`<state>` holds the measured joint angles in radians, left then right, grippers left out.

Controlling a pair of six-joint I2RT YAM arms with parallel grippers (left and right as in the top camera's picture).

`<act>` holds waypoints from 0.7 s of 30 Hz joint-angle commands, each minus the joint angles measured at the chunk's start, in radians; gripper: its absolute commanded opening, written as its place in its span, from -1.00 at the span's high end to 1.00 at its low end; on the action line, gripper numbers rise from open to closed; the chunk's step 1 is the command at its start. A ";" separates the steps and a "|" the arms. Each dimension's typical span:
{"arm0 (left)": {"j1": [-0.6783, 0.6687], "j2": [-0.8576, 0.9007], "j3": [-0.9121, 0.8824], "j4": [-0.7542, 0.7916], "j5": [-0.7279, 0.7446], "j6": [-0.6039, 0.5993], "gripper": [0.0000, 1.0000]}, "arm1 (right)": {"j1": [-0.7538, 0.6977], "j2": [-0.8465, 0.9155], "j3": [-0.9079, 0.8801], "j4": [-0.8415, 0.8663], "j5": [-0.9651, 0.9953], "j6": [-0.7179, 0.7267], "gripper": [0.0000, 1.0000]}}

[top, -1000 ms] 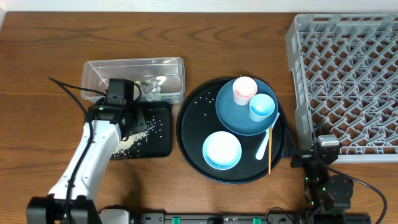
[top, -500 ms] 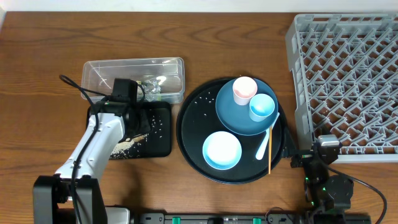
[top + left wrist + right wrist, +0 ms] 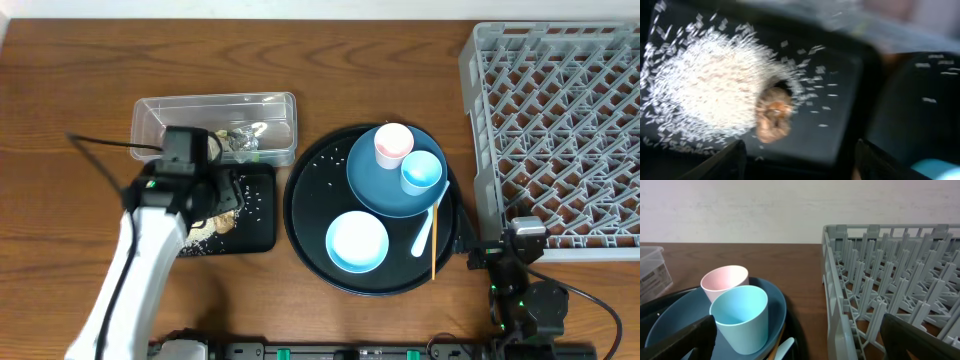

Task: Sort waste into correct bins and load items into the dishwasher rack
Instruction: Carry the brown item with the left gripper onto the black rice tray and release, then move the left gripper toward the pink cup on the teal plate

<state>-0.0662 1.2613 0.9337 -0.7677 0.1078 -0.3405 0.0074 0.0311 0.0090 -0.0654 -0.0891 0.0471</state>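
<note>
On a wooden counter (image 3: 70, 90) stand two bins, one round black tray (image 3: 305, 245) and one grey dishwasher rack (image 3: 560, 130).

The clear tub (image 3: 160, 118) holds crumpled silver-white wrappers (image 3: 243, 143); how many cannot be told. Touching its near side, the shallow black tray (image 3: 260, 232) holds a heap of white rice (image 3: 710, 85) and one brown food lump (image 3: 773, 116) at the heap's edge.

The round tray carries one dark blue plate (image 3: 372, 192), one light blue bowl (image 3: 357, 241), one pale spoon (image 3: 424, 236), one wooden chopstick (image 3: 434, 250) and a scatter of stray grains (image 3: 325, 160). Two cups stand upright on the plate, one pinkish-white (image 3: 393, 145) and one light blue (image 3: 421, 172), side by side.

The rack shows nothing inside and runs past the overhead view's right edge. Only a narrow strip of counter separates it from the round tray.

The left jaws hang over the black tray, spread apart and holding nothing, with the lump lying below. The right jaws are spread wide, holding nothing, raised well above the counter by the rack's corner.
</note>
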 commanded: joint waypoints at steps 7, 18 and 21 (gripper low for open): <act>-0.024 -0.148 0.021 -0.106 0.206 0.003 -0.10 | -0.007 0.000 -0.003 -0.002 0.007 -0.011 -0.98; -0.184 -0.116 -0.018 -0.166 0.206 0.006 -0.09 | -0.007 0.000 -0.003 -0.002 0.007 -0.011 -0.98; -0.230 -0.111 -0.025 -0.166 0.206 0.005 -0.37 | -0.007 0.000 -0.003 -0.002 0.007 -0.011 -0.99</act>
<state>-0.2623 1.1393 0.9230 -0.9295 0.3080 -0.3370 0.0074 0.0311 0.0090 -0.0654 -0.0891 0.0471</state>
